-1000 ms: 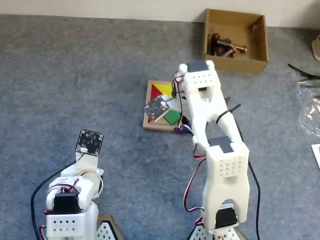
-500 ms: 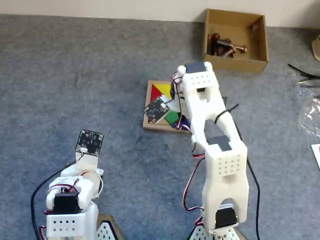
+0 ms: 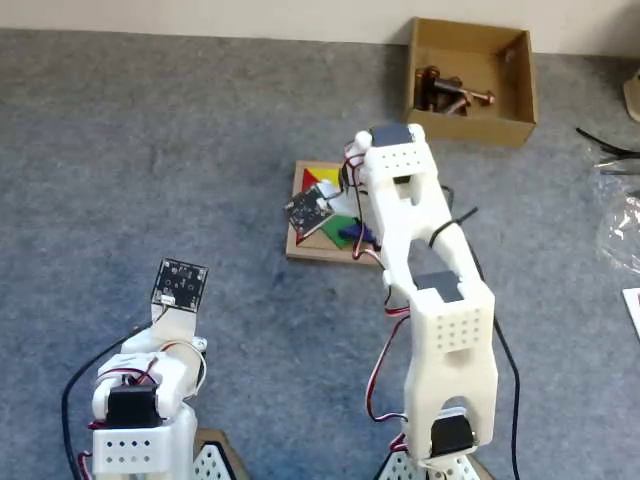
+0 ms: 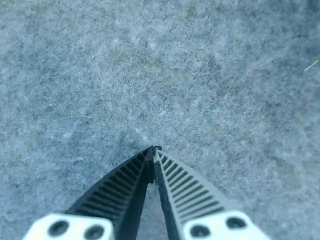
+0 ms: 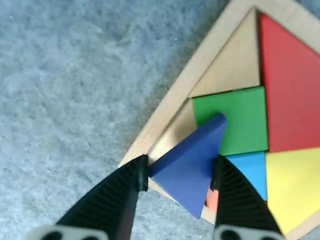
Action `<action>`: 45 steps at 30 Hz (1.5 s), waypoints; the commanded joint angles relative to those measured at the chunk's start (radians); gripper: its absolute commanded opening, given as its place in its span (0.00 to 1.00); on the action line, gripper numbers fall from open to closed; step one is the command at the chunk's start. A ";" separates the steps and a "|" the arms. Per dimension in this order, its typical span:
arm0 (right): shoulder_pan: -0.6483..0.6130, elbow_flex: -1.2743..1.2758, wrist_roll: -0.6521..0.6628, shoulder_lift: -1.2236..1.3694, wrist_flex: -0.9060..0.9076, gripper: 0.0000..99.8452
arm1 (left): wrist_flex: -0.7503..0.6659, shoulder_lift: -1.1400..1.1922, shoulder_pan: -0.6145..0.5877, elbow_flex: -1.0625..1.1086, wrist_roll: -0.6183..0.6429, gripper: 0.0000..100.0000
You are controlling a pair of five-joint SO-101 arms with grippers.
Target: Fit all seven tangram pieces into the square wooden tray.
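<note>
Closing in on the finish, by the look of it. Your right jaws are opening around the dark blue triangle [image 5: 192, 165], one on each side of it. It's over a corner of the square wooden tray [image 5: 200, 62], and its tip overlaps the green square [image 5: 235, 117].

Count with me what's lying in the tray: the tan triangle [image 5: 235, 65], the red triangle [image 5: 290, 85], the yellow triangle [image 5: 295, 185], that green square and the light blue piece [image 5: 245, 167]. There's also an orange sliver [image 5: 212, 200] peeking out from under the blue one. That makes six down, so I'd judge the blue triangle the last of seven.

A strip of bare tray floor [image 5: 175, 132] shows beside the green square along the rim. That looks like the gap left to fill, though I can't tell whether its shape matches.

From above, your right arm [image 3: 420, 230] stretches out over the tray. Your left arm [image 3: 140, 410] sits well apart near its base, with the left jaws pressed together over the grey carpeted surface [image 4: 150, 75], holding nothing.

As for writing, I can't make out any lettering on the pieces, the tray or the cardboard box [image 3: 470, 115] beyond it.
</note>
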 commanded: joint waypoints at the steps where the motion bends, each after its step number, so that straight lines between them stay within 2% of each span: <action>1: -0.012 -0.012 -0.009 -0.018 -0.010 0.19 | 0.005 -0.004 -0.013 0.021 0.009 0.01; 7: -0.013 -0.010 -0.055 -0.019 -0.008 0.19 | 0.005 -0.004 -0.013 0.021 0.009 0.01; 15: -0.013 -0.012 -0.057 -0.024 0.076 0.21 | 0.005 -0.004 -0.013 0.021 0.009 0.01; 30: -0.015 -0.053 -0.066 -0.027 0.090 0.21 | 0.005 -0.004 -0.013 0.021 0.009 0.01; 42: -0.012 -0.395 -0.601 -0.024 0.091 0.20 | 0.005 -0.004 -0.013 0.021 0.009 0.01; 45: -0.010 -0.479 -0.727 -0.024 0.091 0.13 | 0.005 -0.004 -0.013 0.021 0.009 0.01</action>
